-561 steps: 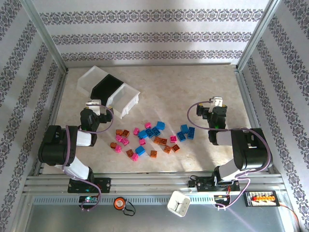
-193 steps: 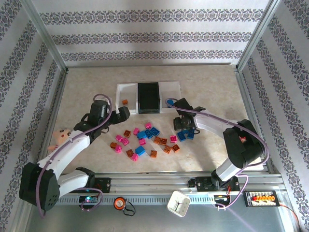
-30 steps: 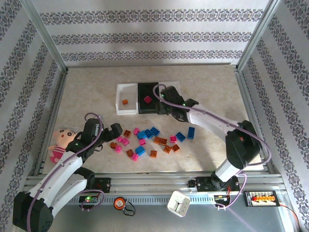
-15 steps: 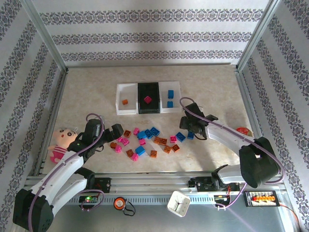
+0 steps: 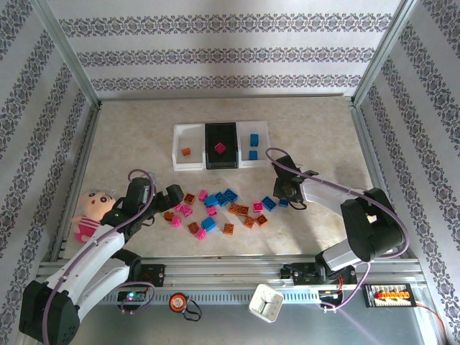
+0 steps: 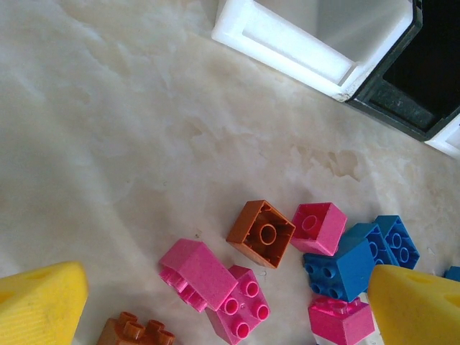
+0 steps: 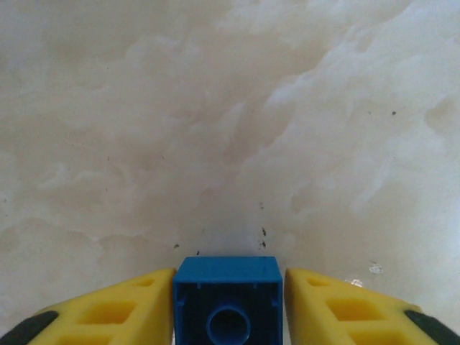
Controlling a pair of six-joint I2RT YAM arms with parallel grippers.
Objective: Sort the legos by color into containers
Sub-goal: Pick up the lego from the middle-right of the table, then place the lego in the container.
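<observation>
Marbled beige table (image 5: pixel 144 129) spreads below patterned walls in the top view. At far centre the containers (image 5: pixel 188 167) sit in a row: the left white bin holds one orange brick, the black middle bin a pink one, the right white bin two blue. Loose legos (image 5: pixel 215 208) lie scattered nearer. The left gripper (image 5: pixel 171 195) hangs at their left edge, the right gripper (image 5: pixel 286 200) at their right edge.

From the left wrist, the yellow fingers (image 6: pixel 43 309) stand wide apart over pink, orange and blue bricks, with bin corners beyond.

From the right wrist, both fingers (image 7: pixel 122 309) press the sides of a blue brick (image 7: pixel 227 298) resting on the table.
</observation>
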